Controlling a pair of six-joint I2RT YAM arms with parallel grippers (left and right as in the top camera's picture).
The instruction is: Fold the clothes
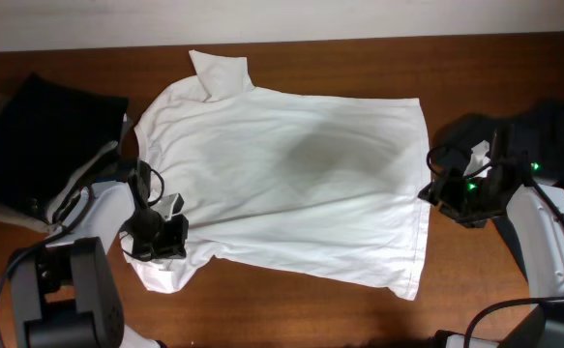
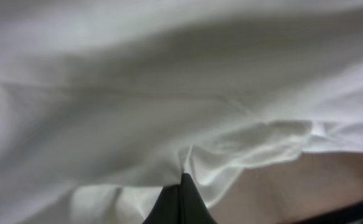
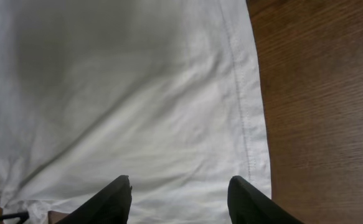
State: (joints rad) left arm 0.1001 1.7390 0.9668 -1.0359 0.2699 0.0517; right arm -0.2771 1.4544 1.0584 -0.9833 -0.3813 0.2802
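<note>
A brown wooden table (image 1: 262, 311) carries a white shirt (image 1: 291, 184), spread flat across the middle with its collar to the left and its hem (image 3: 243, 124) to the right. A dark cloth (image 1: 30, 135) lies at the far left.

The shirt looks light, thin and limp. It should sag and wrinkle if lifted by one point, so the hem corners and shoulder seams seem the best holds.

The left gripper (image 1: 161, 235) sits at the near-left sleeve (image 1: 165, 275). Its fingers (image 2: 181, 202) are pressed together, and cloth gathered at their tips suggests a pinch on the shirt.

The right gripper (image 1: 443, 193) is at the hem's right edge. Its fingers (image 3: 120, 199) are half open above the cloth and hold nothing. They do not touch it.
</note>
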